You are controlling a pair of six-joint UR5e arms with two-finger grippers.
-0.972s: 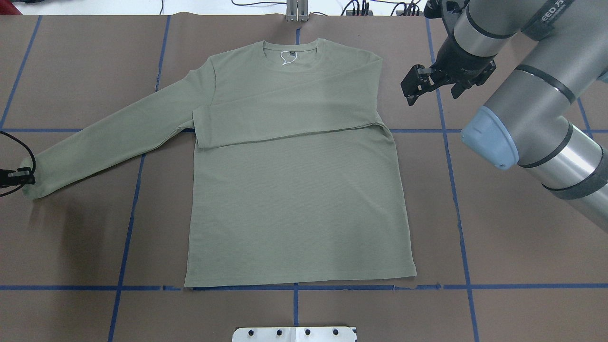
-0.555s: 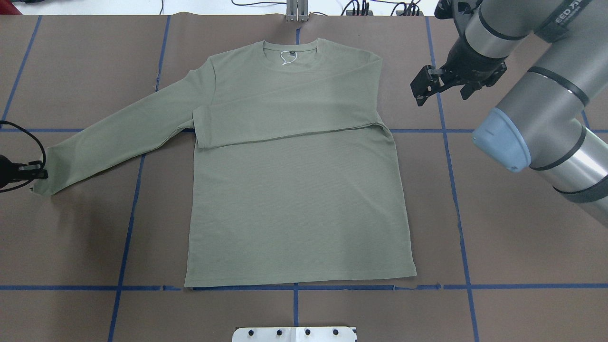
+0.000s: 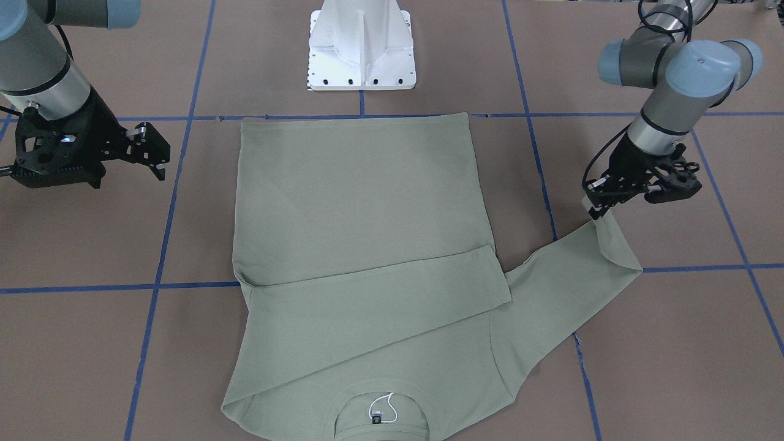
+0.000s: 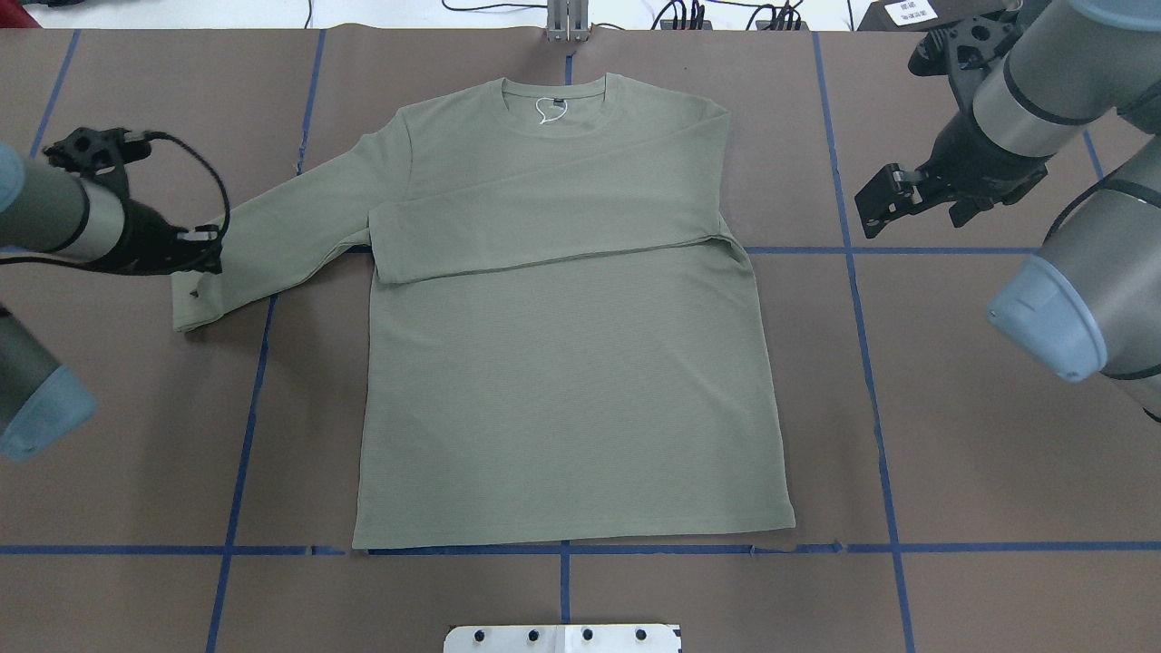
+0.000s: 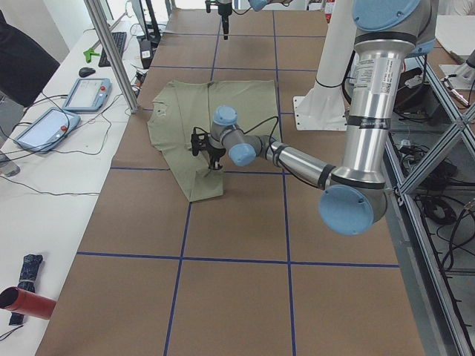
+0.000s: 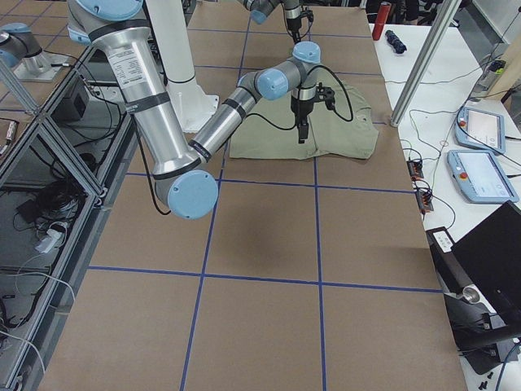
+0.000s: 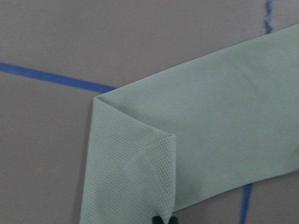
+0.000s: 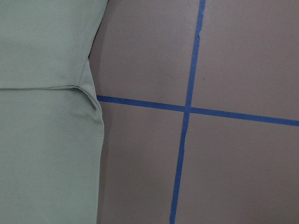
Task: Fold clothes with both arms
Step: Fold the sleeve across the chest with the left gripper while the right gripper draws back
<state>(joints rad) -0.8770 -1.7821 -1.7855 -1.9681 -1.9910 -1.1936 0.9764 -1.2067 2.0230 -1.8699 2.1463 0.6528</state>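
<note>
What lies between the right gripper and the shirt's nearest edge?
Overhead view: only bare brown table cover and one blue tape line between the right gripper and the shirt.

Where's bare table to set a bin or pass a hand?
Free: near-left corner below the sleeve, beside the shirt; near-right, from the shirt's edge outward. Crowded: at the left gripper gripping that sleeve, and around the right gripper.

Shirt (image 4: 562, 381): matt knit; tbl cover (image 4: 952, 435): paper.

Shirt (image 4: 562, 381) flat on table (image 4: 952, 453) — left gripper (image 4: 205, 264) at cuff, right gripper (image 4: 912, 204) seemingly apart.
</note>
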